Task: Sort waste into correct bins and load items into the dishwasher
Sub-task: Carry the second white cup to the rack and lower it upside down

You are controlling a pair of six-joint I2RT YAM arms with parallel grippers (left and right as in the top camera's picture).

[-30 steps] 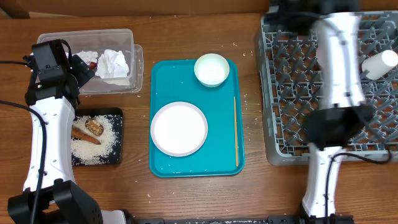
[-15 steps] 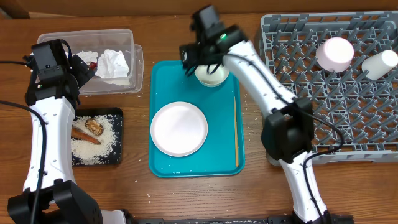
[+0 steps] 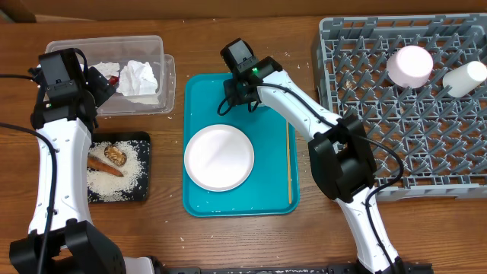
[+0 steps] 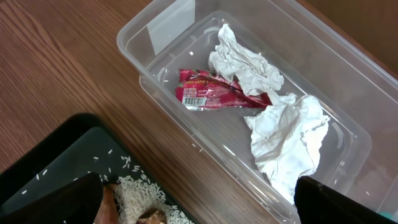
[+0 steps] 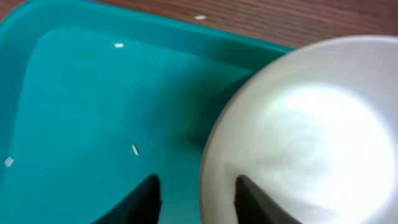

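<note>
Dishwasher-loading step: R gripper (image 5: 198,191) sits low over the teal tray (image 5: 93,93), fingers apart astride the white bowl's (image 5: 298,137) rim, not yet clamped. Next, I'd say: pinch rim, lift, carry to grey rack (image 3: 358,91). L gripper (image 4: 202,200) hangs spread, empty, above the clear bin (image 4: 160,32).

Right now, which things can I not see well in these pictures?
Bowl: overhead, covered by the right arm; right wrist, blurred and cut off by the frame edge.
Wrapper print: left wrist, too small to read.
Right tool: only fingertips show; contact with the bowl unclear.
</note>
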